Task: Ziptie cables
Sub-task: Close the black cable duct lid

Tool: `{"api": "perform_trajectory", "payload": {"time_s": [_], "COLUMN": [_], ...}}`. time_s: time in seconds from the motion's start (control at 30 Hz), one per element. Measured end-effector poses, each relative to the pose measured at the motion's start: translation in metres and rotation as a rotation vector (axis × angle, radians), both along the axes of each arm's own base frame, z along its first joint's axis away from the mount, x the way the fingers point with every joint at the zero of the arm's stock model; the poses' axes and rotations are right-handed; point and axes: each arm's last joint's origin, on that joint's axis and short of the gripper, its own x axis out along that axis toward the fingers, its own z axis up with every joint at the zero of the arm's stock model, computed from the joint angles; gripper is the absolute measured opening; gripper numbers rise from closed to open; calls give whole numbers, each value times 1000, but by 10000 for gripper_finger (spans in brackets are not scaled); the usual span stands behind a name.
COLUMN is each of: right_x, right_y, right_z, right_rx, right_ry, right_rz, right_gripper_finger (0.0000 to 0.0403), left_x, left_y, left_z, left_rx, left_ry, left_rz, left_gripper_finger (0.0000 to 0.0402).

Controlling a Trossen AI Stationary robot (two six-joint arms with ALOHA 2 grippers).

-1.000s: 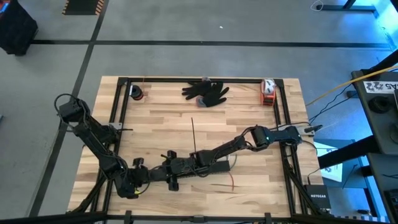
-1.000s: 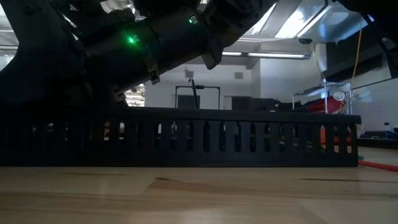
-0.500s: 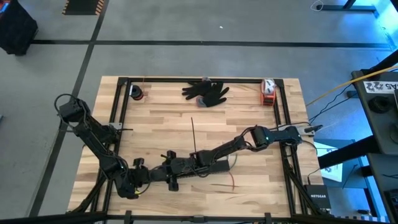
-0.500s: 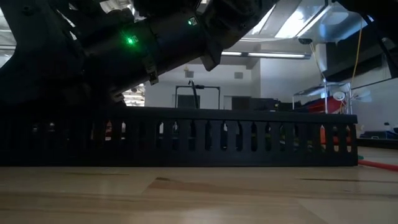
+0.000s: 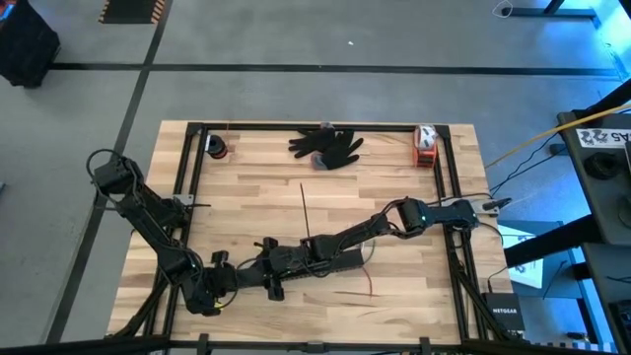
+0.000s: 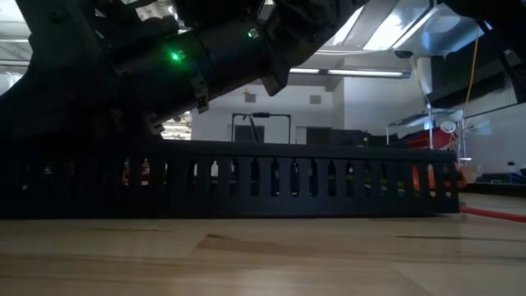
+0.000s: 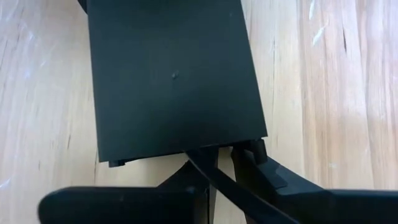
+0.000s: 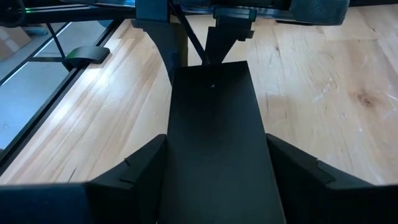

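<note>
A long black comb-slotted bar (image 5: 335, 262) (image 6: 288, 177) lies on its underside near the table's near edge. My left gripper (image 5: 268, 273) (image 7: 225, 163) is at its left end. My right gripper (image 5: 301, 258) (image 8: 214, 146) straddles it a little farther right. The ziptie (image 5: 304, 209), a thin dark straight strip, sticks up above the bar, and no gripper touches it. The cables, a grey wire (image 5: 371, 253) and a red wire (image 5: 370, 286) (image 6: 493, 215), lie loose on the table by the bar's right end. My left gripper is shut on the bar's left end (image 7: 211, 148), its two fingers close together at the end edge, coming steeply down from the table's left. The bar rests on the table. My right gripper holds the bar across its width, one finger (image 8: 146, 165) on each long side of the flat top (image 8: 211, 124), reaching in from the table's right and slanting down. The bar stays flat on the table.
A black glove (image 5: 327, 146), a red and white object (image 5: 424, 146) and a small dark red roll (image 5: 217, 148) sit along the far edge. A black frame rail (image 5: 190, 177) borders the wooden top. Bare wood lies between the ziptie and the far objects.
The slotted bar has turned slightly, its right end toward the table's far edge, with both grippers on it. In the low view its right end has drawn back from the red wire. It has stayed flat on the table.
</note>
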Motion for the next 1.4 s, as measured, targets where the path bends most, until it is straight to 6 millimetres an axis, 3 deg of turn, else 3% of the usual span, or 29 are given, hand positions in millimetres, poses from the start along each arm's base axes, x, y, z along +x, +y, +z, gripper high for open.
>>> {"api": "perform_trajectory", "payload": {"time_s": [0.33, 0.7, 1.17, 1.4], "right_x": [0, -1, -1, -1], "right_y": [1, 2, 2, 2], "right_z": [1, 1, 1, 1], "right_rx": [9, 4, -2, -10], "right_ry": [4, 5, 6, 8], "right_rz": [0, -10, -16, -16], "right_gripper_finger": [227, 227, 227, 227], "left_x": [-1, 0, 2, 12], "left_y": [-2, -5, 6, 4], "left_z": [1, 4, 7, 10], "left_rx": [-35, -111, -105, -129], "left_ry": [17, 21, 69, -9], "left_rz": [14, 66, 161, 84], "left_gripper_finger": [46, 100, 56, 51]}}
